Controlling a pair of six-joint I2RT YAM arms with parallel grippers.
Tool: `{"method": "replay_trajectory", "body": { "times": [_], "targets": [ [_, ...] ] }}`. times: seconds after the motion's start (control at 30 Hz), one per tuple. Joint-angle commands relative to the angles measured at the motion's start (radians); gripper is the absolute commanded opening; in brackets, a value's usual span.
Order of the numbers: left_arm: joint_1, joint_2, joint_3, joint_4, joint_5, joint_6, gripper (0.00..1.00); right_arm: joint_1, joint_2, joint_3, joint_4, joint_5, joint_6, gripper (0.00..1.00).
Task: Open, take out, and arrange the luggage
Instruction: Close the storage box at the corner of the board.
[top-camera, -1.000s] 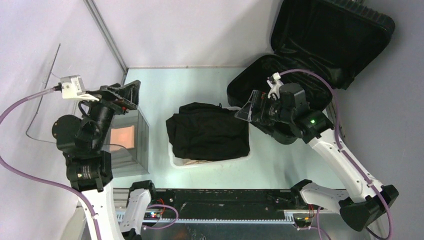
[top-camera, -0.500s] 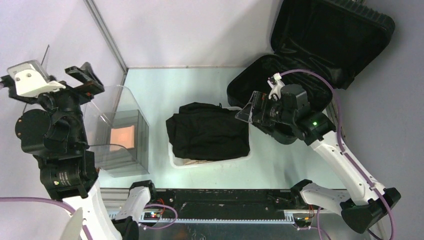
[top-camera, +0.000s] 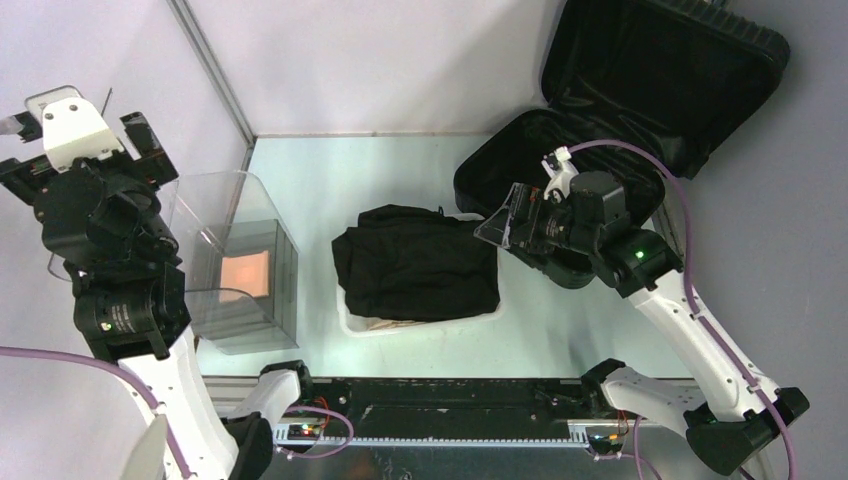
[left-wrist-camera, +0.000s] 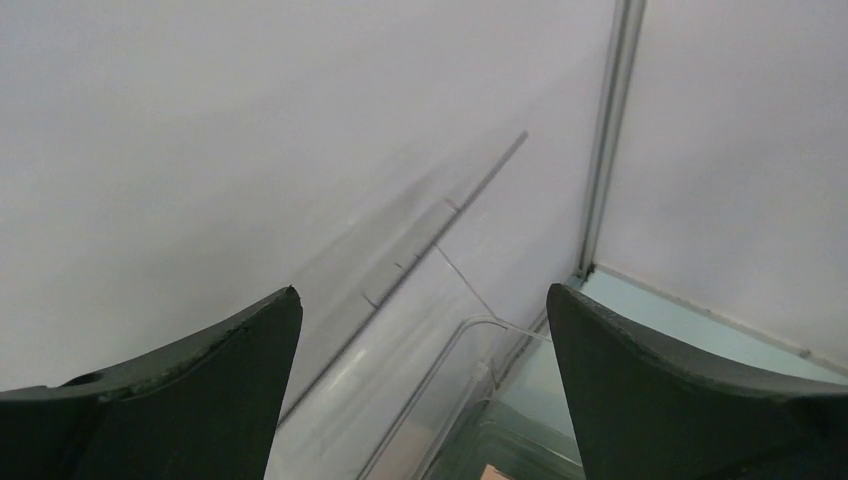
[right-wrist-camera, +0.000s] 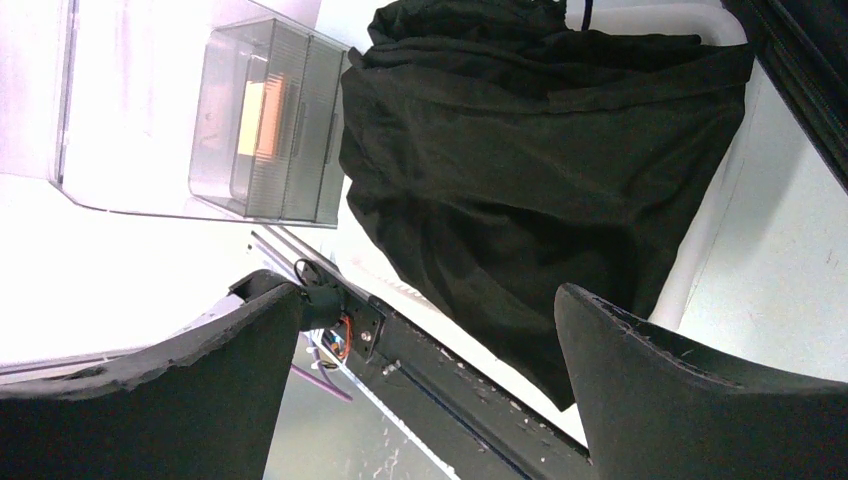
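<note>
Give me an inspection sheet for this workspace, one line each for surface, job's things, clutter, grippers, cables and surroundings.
Surface: pale green table, bare between the items.
Job's things: luggage at the far right, lid open and leaning back, black lining showing.
Clutter: black garment draped over a white basket at the centre; clear plastic box at the left, lid up, something orange inside.
Grippers: left gripper open, empty, facing the wall; right gripper open, empty, facing the garment.
Cables: purple cables run along both arms.
Surroundings: white walls, metal post in the corner.
</note>
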Motion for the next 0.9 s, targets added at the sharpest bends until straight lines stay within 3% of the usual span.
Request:
{"method": "replay_trajectory", "body": {
  "times": [0.0, 0.37, 0.53, 0.7, 0.87],
  "targets": [
    [0.000, 0.017, 0.076, 0.038, -0.092, 0.076, 1.00, 0.002, -0.032, 0.036, 0.003, 0.002, -0.007, 1.00],
    [0.038, 0.063, 0.081, 0.009, -0.078, 0.070, 1.00, 0.000, -0.051, 0.036, -0.028, 0.001, -0.018, 1.00],
    [0.113, 0.092, 0.057, 0.010, -0.045, 0.085, 1.00, -0.006, -0.059, 0.037, -0.046, 0.008, -0.026, 1.00],
    [0.210, 0.085, -0.001, 0.015, 0.140, 0.050, 1.00, -0.014, -0.063, 0.038, -0.054, 0.007, -0.026, 1.00],
    [0.239, 0.095, 0.003, -0.008, 0.279, -0.003, 0.99, -0.017, -0.051, 0.036, -0.056, 0.008, -0.026, 1.00]
  ]
}}
